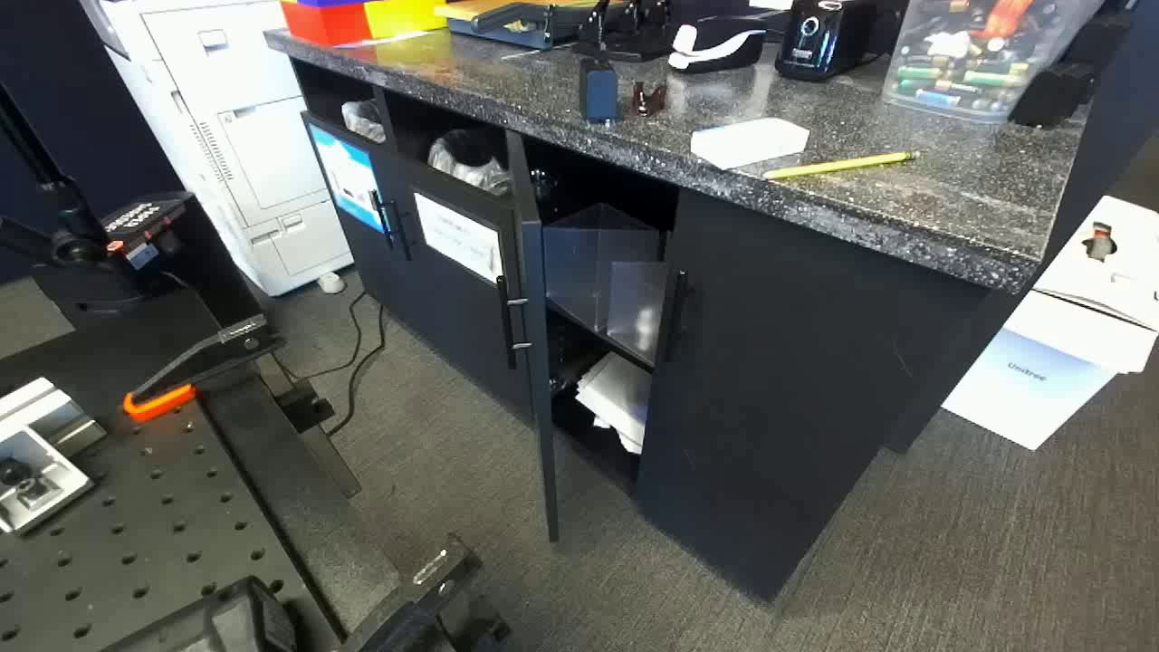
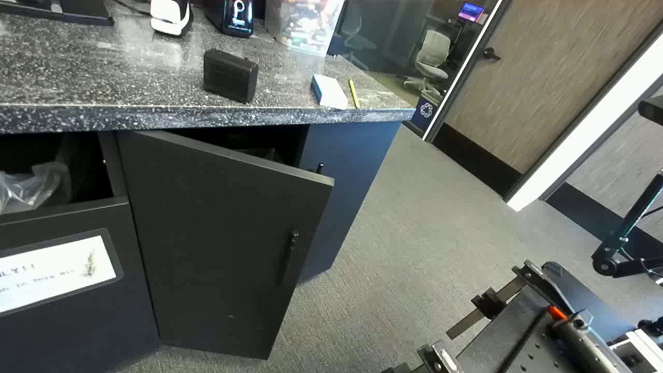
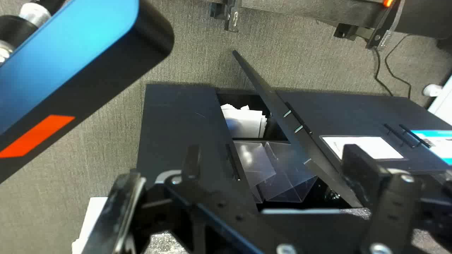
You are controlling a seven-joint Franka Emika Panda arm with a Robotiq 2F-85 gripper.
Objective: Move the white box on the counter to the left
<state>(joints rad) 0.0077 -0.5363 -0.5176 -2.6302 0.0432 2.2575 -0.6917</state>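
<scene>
Spread and empty, the hand (image 3: 275, 160) seems ready for the white box (image 1: 750, 142), near the edge of the counter (image 1: 978, 188) perhaps for reach.

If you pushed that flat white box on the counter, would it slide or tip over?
The low white cardboard-looking box would probably slide rather than tip, since it lies flat. The speckled dark stone-like countertop shows glossy reflections, so grip may be slight. The box's card-like sides might dent under a hard squeeze.
</scene>
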